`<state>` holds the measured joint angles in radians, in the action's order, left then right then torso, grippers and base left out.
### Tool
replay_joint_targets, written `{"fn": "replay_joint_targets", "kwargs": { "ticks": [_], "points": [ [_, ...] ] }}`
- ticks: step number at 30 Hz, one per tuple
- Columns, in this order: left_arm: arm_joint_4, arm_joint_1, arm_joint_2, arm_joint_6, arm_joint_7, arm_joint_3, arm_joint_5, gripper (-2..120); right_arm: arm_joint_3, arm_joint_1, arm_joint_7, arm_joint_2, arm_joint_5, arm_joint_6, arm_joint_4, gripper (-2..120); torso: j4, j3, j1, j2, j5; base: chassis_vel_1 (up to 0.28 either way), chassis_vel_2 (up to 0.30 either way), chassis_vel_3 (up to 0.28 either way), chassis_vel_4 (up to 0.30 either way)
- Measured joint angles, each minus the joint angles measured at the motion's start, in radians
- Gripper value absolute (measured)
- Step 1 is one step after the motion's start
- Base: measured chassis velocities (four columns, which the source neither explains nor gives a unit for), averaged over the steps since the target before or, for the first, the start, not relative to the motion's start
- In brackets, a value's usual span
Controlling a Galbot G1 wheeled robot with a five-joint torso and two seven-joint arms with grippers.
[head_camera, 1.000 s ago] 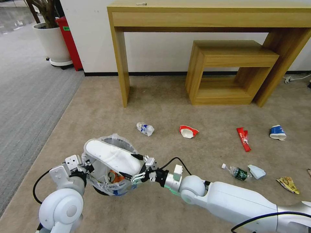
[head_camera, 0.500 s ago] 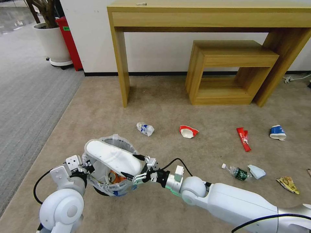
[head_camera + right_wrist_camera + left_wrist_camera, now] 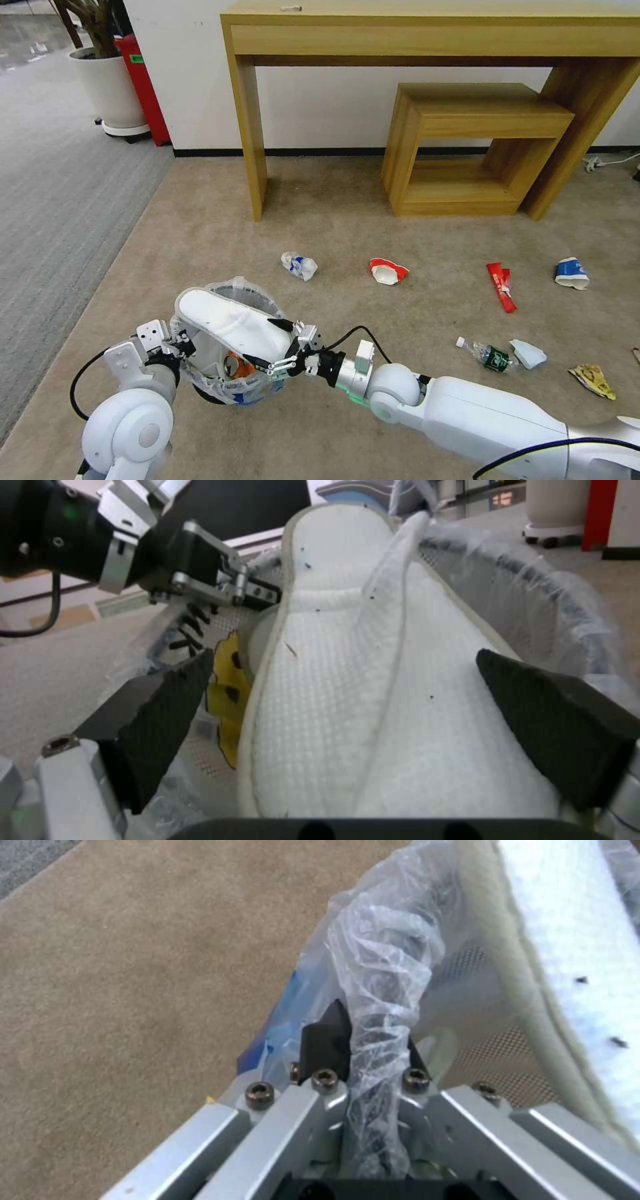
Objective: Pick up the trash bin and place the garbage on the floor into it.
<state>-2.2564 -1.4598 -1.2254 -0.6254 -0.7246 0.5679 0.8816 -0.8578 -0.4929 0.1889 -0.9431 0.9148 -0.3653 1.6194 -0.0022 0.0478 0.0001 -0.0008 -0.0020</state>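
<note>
The trash bin [image 3: 223,391], lined with a crinkly plastic bag, hangs just above the floor [image 3: 347,220]. My left gripper [image 3: 180,344] is shut on its rim, with the bag [image 3: 383,965] pinched between the pads. A white slipper [image 3: 227,321] lies slanted across the bin's mouth, one end inside. My right gripper [image 3: 267,343] is open, its fingers [image 3: 160,710] on either side of the slipper [image 3: 353,680] without pinching it. Other garbage lies on the carpet: a crumpled blue-white plastic bag, a red-white cup [image 3: 387,271], a red wrapper [image 3: 501,285], a blue cup [image 3: 572,273] and a small bottle [image 3: 492,357].
A wooden desk [image 3: 427,40] and a low wooden shelf [image 3: 467,147] stand against the wall ahead. At the far left are a white planter [image 3: 110,93] and a red object [image 3: 141,87] on grey carpet. A tissue [image 3: 529,353] and a yellow wrapper [image 3: 592,380] lie at the right.
My right gripper has edged a little left, farther along the slipper toward the bin. The slipper, the bin and my left gripper have hardly moved.
</note>
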Motion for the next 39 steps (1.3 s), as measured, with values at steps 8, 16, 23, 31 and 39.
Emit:
{"fn": "replay_joint_targets", "kwargs": {
  "ticks": [8,16,23,31,39],
  "points": [
    [-0.013,-0.008,-0.003,0.0,0.001,-0.005,-0.006,1,-0.004,0.001,0.001,-0.016,0.01,-0.001,-0.02,98,0.0,0.0,0.0,0.0,0.0,0.0,0.0,0.0,0.0],
    [-0.021,-0.01,-0.001,-0.001,0.002,-0.006,-0.006,1,-0.003,0.008,0.001,-0.027,0.017,-0.003,-0.033,92,0.0,0.0,0.0,0.0,0.0,0.0,0.0,0.0,0.0],
    [-0.021,-0.01,-0.003,-0.001,0.003,-0.005,-0.006,1,0.003,0.016,0.0,-0.03,0.023,-0.004,-0.035,92,0.0,0.0,0.0,0.0,0.0,0.0,0.0,0.0,0.0],
    [-0.013,-0.008,-0.005,-0.001,0.005,-0.006,-0.008,1,0.016,0.017,-0.006,-0.035,0.026,-0.006,-0.037,91,0.0,0.0,0.0,0.0,0.0,0.0,0.0,0.0,0.0],
    [-0.006,-0.003,-0.008,0.0,0.005,-0.007,-0.01,1,0.022,0.021,-0.01,-0.037,0.03,-0.006,-0.034,92,0.0,0.0,0.0,0.0,0.0,0.0,0.0,0.0,0.0]
  ]
}}
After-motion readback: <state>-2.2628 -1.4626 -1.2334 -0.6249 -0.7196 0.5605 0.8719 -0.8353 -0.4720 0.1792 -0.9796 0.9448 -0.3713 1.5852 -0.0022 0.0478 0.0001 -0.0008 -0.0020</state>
